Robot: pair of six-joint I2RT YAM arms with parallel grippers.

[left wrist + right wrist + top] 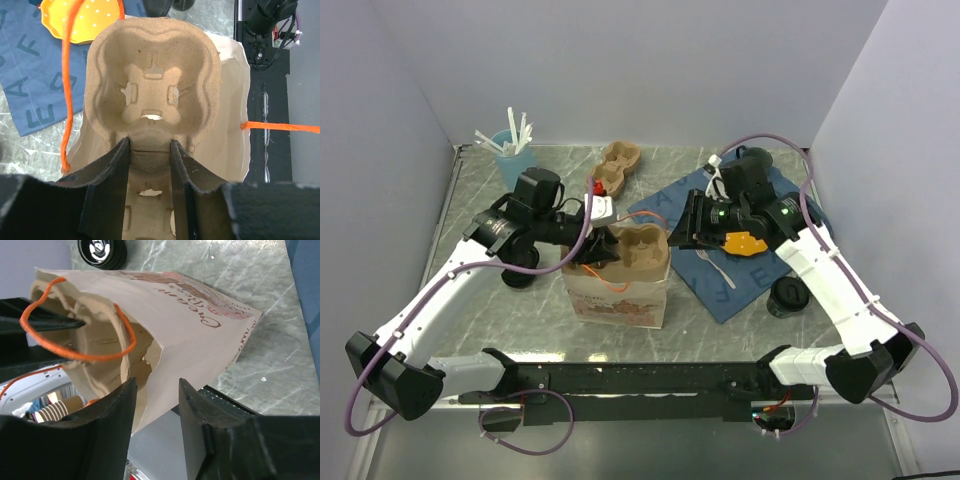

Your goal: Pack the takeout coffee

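Observation:
A brown paper bag (620, 298) with orange handles stands at the table's middle. A pulp cup carrier (642, 248) sits in its open top. My left gripper (601, 250) is shut on the carrier's middle ridge (148, 150), over the bag mouth (231, 110). My right gripper (694, 226) is open at the bag's right side, and the bag's rim (165, 365) lies between its fingers without being pinched. A small black cup (787, 297) stands on the table right of the bag. Another black lidded cup (102, 251) stands left of the bag, under the left arm (519, 273).
A blue lettered cloth (745, 272) lies right of the bag with an orange dotted dish (743, 243) and a white fork (714, 266) on it. A second pulp carrier (618, 165) and a light-blue cup of white sticks (513, 152) stand at the back.

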